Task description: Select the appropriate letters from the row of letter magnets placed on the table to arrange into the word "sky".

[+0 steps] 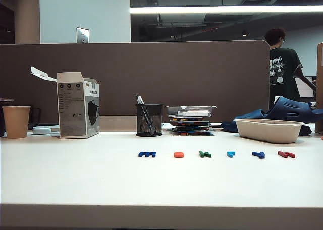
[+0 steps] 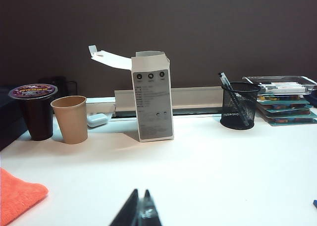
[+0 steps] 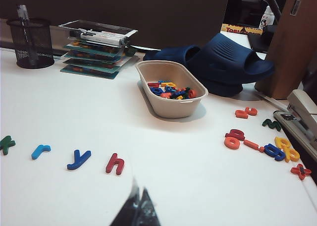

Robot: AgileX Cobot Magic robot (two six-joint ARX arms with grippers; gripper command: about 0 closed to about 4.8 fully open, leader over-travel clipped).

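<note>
The row of letter magnets lies across the white table (image 1: 101, 179). From left to right it holds a wide dark blue letter (image 1: 147, 154), the orange-red rounded one (image 1: 178, 155), the dark green angular one (image 1: 205, 154), a light blue one (image 1: 230, 154), the small dark blue forked one (image 1: 259, 155) and a dark red one (image 1: 286, 154). The right wrist view shows the green (image 3: 6, 144), light blue (image 3: 40, 150), forked blue (image 3: 79, 159) and dark red (image 3: 115, 163) letters. My right gripper (image 3: 140, 190) is shut and empty, short of them. My left gripper (image 2: 141, 191) is shut and empty over bare table. Neither gripper shows in the exterior view.
A paper cup (image 1: 16, 121), a white box (image 1: 78, 105), a mesh pen holder (image 1: 149, 120) and stacked trays (image 1: 191, 120) line the back. A beige tub (image 3: 171, 104) of spare letters, blue slippers (image 3: 223, 62), loose letters (image 3: 267, 146) and a stapler (image 3: 302, 114) sit at the right. An orange cloth (image 2: 17, 196) lies at the left.
</note>
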